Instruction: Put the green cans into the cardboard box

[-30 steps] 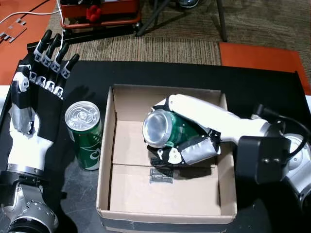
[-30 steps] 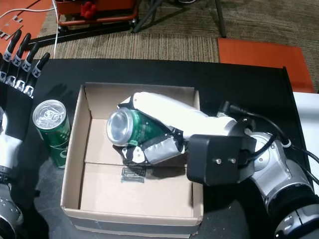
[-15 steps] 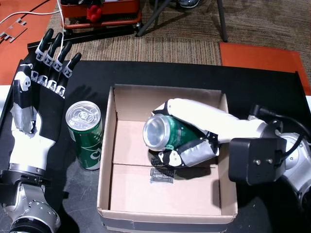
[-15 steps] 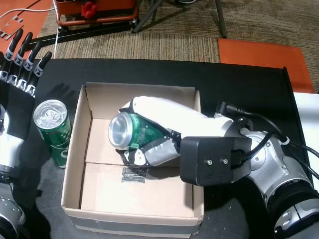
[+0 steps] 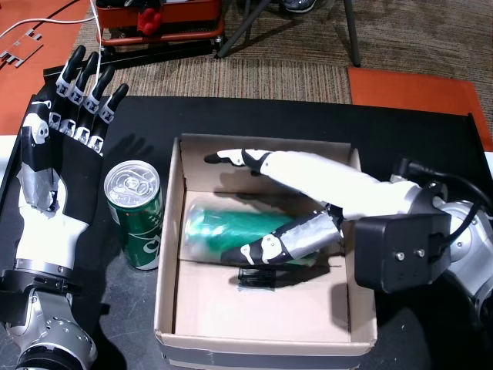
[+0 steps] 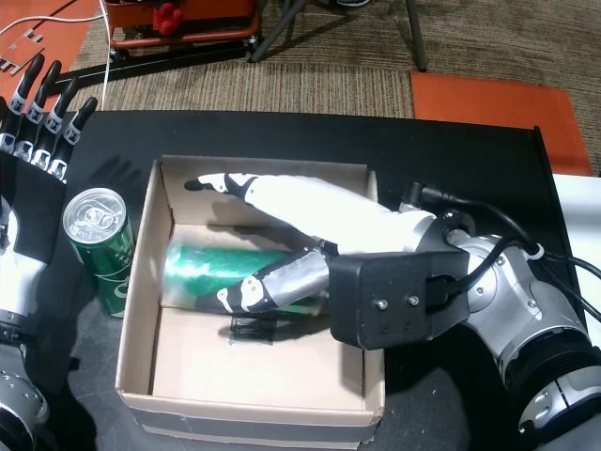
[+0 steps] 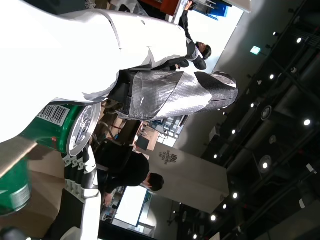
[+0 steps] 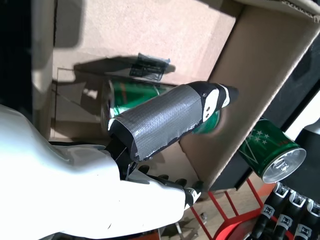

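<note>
One green can point(image 5: 219, 233) point(image 6: 202, 268) lies on its side, blurred, on the floor of the cardboard box point(image 5: 262, 344) point(image 6: 141, 282). My right hand point(image 5: 308, 183) point(image 6: 310, 211) is open over it, fingers stretched toward the box's far left corner and the taped thumb point(image 8: 165, 120) across the can point(image 8: 131, 96). A second green can point(image 5: 137, 216) point(image 6: 101, 246) point(image 8: 270, 150) stands upright on the black table just outside the box's left wall. My left hand point(image 5: 54, 166) point(image 6: 23, 188) is open and flat, to the left of that can and apart from it. The left wrist view shows the can's top point(image 7: 82, 125).
A small black item point(image 5: 256, 277) lies on the box floor near the front. A red cart point(image 5: 162, 19) and orange mats point(image 5: 416, 89) lie beyond the black table point(image 5: 400, 131). A person point(image 7: 130, 175) sits in the background of the left wrist view.
My right hand has opened and let go of the can it held. The can has dropped onto its side on the box floor. The left hand and standing can stayed put.
</note>
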Motion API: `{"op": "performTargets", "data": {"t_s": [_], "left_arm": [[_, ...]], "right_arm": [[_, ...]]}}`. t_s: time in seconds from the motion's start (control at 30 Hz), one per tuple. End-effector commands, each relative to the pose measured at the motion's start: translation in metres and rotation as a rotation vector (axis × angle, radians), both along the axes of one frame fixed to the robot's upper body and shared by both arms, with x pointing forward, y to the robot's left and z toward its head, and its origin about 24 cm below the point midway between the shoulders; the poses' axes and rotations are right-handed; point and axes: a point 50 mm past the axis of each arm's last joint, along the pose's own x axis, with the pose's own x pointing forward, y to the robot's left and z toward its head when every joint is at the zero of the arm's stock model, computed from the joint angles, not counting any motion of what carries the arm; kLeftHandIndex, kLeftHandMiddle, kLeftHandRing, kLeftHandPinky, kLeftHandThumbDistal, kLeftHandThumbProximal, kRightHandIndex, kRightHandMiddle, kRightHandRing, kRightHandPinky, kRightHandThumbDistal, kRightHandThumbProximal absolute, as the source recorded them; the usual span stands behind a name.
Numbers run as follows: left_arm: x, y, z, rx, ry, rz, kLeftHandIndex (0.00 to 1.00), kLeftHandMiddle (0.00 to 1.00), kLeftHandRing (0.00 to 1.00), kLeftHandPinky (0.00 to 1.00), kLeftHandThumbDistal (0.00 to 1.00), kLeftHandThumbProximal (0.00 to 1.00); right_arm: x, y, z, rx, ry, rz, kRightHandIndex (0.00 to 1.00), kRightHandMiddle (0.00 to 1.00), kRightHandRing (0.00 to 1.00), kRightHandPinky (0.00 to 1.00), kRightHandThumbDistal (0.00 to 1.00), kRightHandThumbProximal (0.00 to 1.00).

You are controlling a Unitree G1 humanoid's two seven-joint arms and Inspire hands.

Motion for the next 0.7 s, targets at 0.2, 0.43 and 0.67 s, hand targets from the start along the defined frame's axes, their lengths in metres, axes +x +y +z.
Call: {"op": "performTargets", "data": {"t_s": [0.2,0.43,0.67], "left_arm": [[0.0008,-0.0002,0.0031,0.014,-0.017,0.007,0.93,0.97,1.0,0.97,0.47,1.0],[0.0007,0.0,0.0031,0.011,-0.019,0.007,0.93,0.97,1.0,0.97,0.45,1.0],[0.0002,0.0003,0.0028,0.009,-0.023,0.004,0.94,0.97,1.0,0.98,0.44,1.0]], "right_arm": [[0.0011,-0.0004,0.0037,0.009,-0.013,0.0,0.9,0.98,1.0,1.0,1.0,0.51],[0.0013,-0.0006,0.0039,0.009,-0.01,0.0,0.91,0.97,1.0,1.0,1.0,0.44],[0.0022,-0.0028,0.0104,0.03,-0.037,-0.001,0.93,0.96,1.0,1.0,1.0,0.57]]}}
